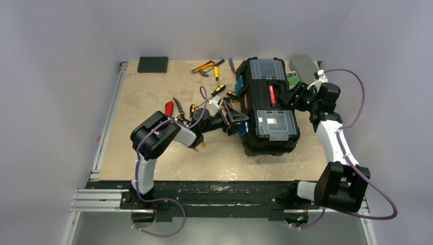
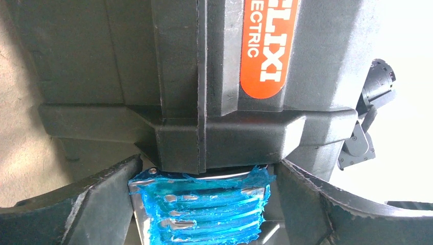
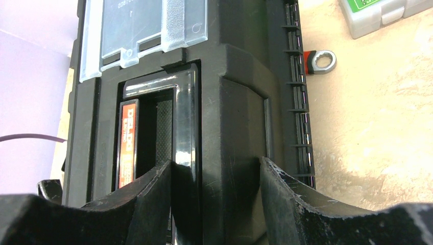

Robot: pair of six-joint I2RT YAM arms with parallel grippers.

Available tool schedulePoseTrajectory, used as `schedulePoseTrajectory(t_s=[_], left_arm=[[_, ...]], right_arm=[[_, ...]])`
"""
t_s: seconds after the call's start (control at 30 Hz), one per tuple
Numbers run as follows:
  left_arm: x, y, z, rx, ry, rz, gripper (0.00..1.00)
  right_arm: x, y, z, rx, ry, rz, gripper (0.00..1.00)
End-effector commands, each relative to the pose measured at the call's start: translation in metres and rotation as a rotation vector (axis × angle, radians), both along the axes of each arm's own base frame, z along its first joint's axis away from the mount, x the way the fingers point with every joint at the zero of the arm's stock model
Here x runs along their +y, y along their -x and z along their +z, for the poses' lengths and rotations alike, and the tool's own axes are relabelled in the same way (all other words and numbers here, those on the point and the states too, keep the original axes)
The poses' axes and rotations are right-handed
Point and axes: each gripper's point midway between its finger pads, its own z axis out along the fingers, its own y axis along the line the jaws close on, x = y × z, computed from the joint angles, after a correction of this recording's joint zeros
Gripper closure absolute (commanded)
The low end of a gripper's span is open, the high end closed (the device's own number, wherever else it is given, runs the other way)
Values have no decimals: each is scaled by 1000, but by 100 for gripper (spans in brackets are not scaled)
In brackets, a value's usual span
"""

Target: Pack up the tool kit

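Left of the toolbox point(image 1: 260, 99), the hand tools point(image 1: 207, 66) lie loose on the table point(image 1: 153, 153), so nothing looks packed yet. Your left gripper point(image 2: 209, 171) hangs wide open, holding nothing, straddling the blue latch point(image 2: 201, 209). Square up on it before pinching. Lid point(image 3: 240, 102) is down, both clear compartments point(image 1: 275, 124) shut, contents unreadable. Right gripper point(image 3: 215, 161), half closed, clamps the lid beside the handle point(image 3: 184, 117).

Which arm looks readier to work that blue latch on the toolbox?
Left, probably: the left tool straddles the latch, open, a finger each side. The right tool clamps the toolbox lid opposite.
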Motion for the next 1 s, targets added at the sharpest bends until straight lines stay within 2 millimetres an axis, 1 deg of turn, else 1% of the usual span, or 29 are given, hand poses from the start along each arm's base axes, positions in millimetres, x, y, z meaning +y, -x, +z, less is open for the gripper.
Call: schedulePoseTrajectory(t_s=[0.0, 0.13, 0.27, 0.37, 0.43, 0.67, 0.73, 0.77, 0.8, 0.9, 0.97], left_arm=[[-8, 26, 55, -118, 103, -74, 0], [0, 34, 35, -42, 6, -72, 0], [5, 40, 11, 45, -84, -72, 0], [6, 40, 4, 67, -96, -65, 4], [3, 39, 6, 69, -65, -70, 6], [-12, 29, 28, 34, 17, -91, 12], [-14, 28, 35, 16, 40, -96, 21], [-14, 28, 37, 10, 45, -95, 29], [-14, 28, 37, 4, 43, -91, 38], [-12, 27, 40, -26, 32, -82, 69], [-12, 28, 48, -68, 30, -87, 87]], right_arm=[[-2, 36, -89, 344, -40, -89, 100], [-2, 37, -87, 341, -40, -90, 100], [-3, 37, -87, 341, -38, -91, 100], [-2, 37, -87, 338, -42, -88, 100], [-2, 37, -87, 339, -44, -89, 100], [-1, 37, -86, 335, -47, -89, 100], [-1, 37, -87, 337, -46, -88, 100], [-1, 37, -87, 338, -47, -87, 100], [-1, 37, -87, 338, -47, -85, 100], [-2, 38, -87, 338, -44, -88, 100], [-2, 38, -86, 334, -41, -91, 100]])
